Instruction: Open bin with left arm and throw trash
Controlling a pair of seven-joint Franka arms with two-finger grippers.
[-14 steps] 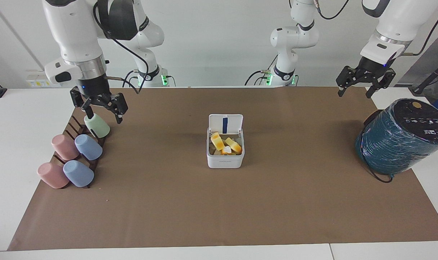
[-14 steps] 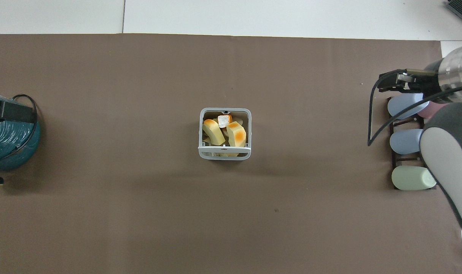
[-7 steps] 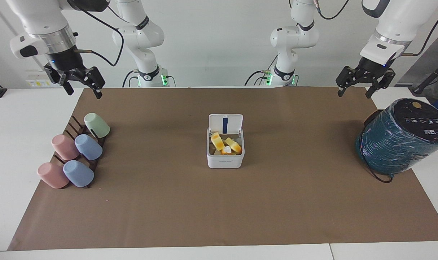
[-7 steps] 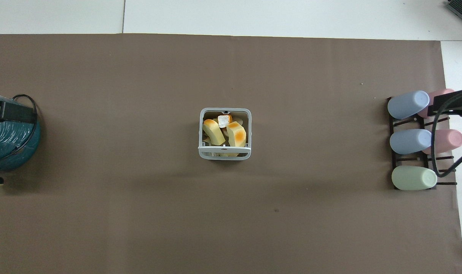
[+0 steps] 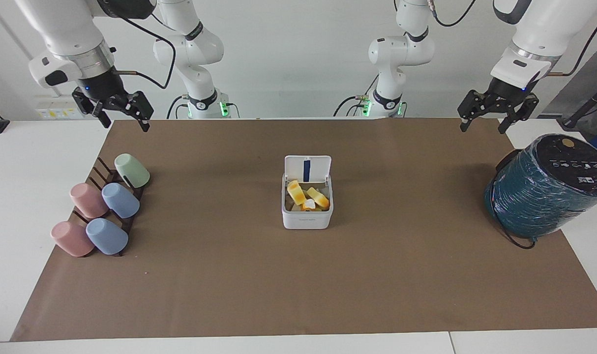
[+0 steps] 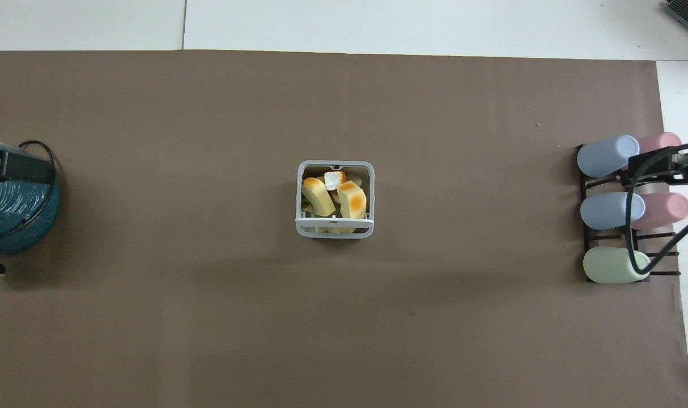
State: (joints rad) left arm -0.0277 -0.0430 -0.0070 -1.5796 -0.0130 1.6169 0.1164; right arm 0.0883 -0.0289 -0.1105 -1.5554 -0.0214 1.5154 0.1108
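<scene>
Two arms: both wait with nothing in their grip, up at the robots' edge of the table.
Left gripper (image 5: 495, 121): upper right of the facing view, fingers spread apart, over the teal cylinder; same place as a second ago.
Right gripper (image 5: 124, 117): upper left of the facing view, fingers spread apart, over the mat's edge. A second ago it hung about as high, a little nearer the mat's middle; half a second ago it was a little more toward the frame's left edge.
One brown mat (image 5: 377, 275): covers most of the table.
One dark-teal wrapped cylinder (image 5: 544, 187): right edge of the facing view, tilted; small white marks on its black top, too small to read.
One bin (image 5: 307, 219): centre of both views, lid (image 5: 308, 168) standing open on the side nearer the robots, a blue strip on the lid's inner face; faint writing on the front wall, too small to read. Unmoved.
Five cups: two pink (image 5: 88, 199), two blue (image 5: 120, 200), one green (image 5: 132, 170), lying on a dark rack (image 6: 658, 235) at the left of the facing view.
Three trash pieces (image 6: 351, 198): yellow-orange chunks inside the bin, as before.
</scene>
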